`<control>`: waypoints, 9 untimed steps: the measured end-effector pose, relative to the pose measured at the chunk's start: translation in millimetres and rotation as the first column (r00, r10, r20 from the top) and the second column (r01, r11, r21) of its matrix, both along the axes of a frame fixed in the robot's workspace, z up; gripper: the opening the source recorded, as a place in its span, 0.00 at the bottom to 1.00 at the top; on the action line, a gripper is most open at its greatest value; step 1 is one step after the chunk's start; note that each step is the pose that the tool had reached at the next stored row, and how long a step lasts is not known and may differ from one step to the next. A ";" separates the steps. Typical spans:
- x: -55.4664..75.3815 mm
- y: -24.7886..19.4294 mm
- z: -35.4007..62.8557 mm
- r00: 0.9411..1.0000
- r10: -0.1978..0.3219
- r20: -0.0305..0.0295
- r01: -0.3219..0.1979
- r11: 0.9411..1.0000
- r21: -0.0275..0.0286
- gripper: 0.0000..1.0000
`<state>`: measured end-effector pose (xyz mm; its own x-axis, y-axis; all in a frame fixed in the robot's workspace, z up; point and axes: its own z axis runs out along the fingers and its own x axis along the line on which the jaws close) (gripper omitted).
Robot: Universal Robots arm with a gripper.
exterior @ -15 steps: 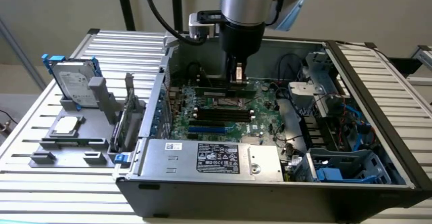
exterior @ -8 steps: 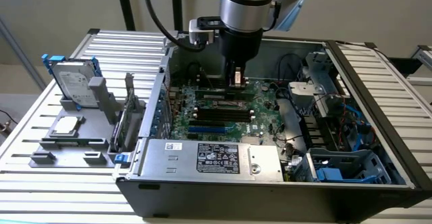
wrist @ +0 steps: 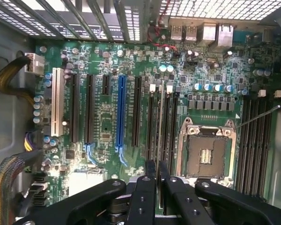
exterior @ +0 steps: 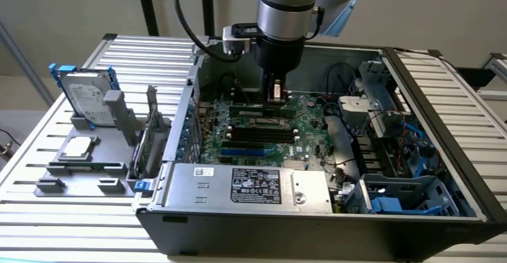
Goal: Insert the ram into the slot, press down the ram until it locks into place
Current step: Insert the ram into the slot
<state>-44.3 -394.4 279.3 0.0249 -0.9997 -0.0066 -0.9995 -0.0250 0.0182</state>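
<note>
Ram [wrist: 160, 126] shows as a thin, pale, edge-on strip running parallel between the black slots [wrist: 152, 122], pinched by the fingers [wrist: 145, 187], which stand nearly together. The arm [exterior: 284, 8] hangs straight down, its gripper [exterior: 276, 97] low over the motherboard [exterior: 305, 120], with the blue connector strip [exterior: 246, 152] at the gripper's 7 o'clock in the exterior view

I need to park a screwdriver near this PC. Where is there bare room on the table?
The ribbed table is bare on the near side of the gray fixture and along the exterior view's right of the case. Inside the case it is crowded: the gripper hangs over the motherboard, cables beside it.
</note>
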 end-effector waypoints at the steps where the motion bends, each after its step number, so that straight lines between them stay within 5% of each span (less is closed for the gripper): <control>1: 0.0 1.0 -1.9 1.000 0.000 0.000 0.000 1.000 0.000 0.14; 5: 0.0 3.5 -9.1 1.000 0.001 0.000 -0.001 1.000 -0.007 0.14; 9: 0.6 5.9 -15.6 1.000 0.003 0.000 -0.003 1.000 -0.019 0.14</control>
<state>-43.7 -388.5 263.7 0.0279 -0.9995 0.0120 -0.9994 -0.0277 0.0185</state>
